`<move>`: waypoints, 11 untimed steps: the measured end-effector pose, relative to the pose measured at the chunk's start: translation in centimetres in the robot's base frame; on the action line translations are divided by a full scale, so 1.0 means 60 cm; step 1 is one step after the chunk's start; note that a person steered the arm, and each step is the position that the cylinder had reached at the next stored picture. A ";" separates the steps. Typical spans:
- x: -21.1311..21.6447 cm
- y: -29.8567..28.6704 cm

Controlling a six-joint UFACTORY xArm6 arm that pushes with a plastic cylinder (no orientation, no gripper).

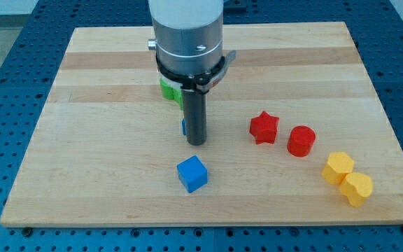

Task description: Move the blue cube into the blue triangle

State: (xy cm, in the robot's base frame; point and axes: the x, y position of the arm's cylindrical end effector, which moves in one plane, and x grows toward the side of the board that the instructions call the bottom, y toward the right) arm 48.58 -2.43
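Observation:
A blue cube (192,173) sits on the wooden board (82,140), near the view's bottom centre. My tip (196,143) rests on the board just above the cube, a short gap apart from it. A sliver of a blue block (184,127), likely the blue triangle, shows at the rod's left side; most of it is hidden behind the rod.
A green block (169,92) is partly hidden behind the arm's body. A red star (264,127) and a red cylinder (301,141) lie to the right. Two yellow blocks (339,167) (357,188) sit at the lower right near the board's edge.

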 end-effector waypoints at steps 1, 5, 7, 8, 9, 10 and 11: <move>-0.033 -0.023; 0.123 -0.189; 0.222 -0.138; 0.221 -0.067; 0.221 -0.017; 0.221 -0.005; 0.183 -0.006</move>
State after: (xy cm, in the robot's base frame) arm 59.57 -2.81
